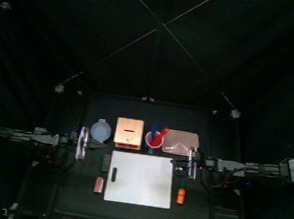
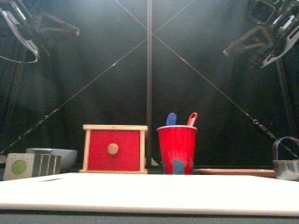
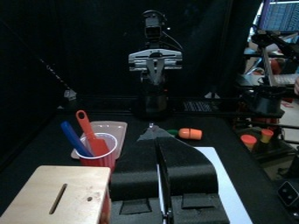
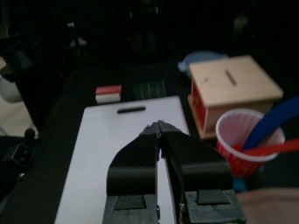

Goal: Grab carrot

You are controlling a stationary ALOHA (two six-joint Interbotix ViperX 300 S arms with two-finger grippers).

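The carrot point(image 1: 180, 196) is a small bright orange piece lying on the table by the right front edge of the white board point(image 1: 142, 178). It also shows in the left wrist view point(image 3: 188, 133), past the board's far edge. My right gripper point(image 1: 191, 165) hangs over the board's right edge, a little behind the carrot, jaws shut and empty point(image 4: 156, 130). My left gripper point(image 1: 85, 144) is over the table's left side, jaws shut and empty point(image 3: 159, 143). The carrot does not show in the right wrist and front views.
A tan box point(image 1: 128, 130) with a red front point(image 2: 114, 149) and a red cup point(image 1: 158, 136) holding utensils stand behind the board. A grey bowl point(image 1: 100, 131) sits back left. A small red and white block point(image 1: 98, 182) lies left of the board.
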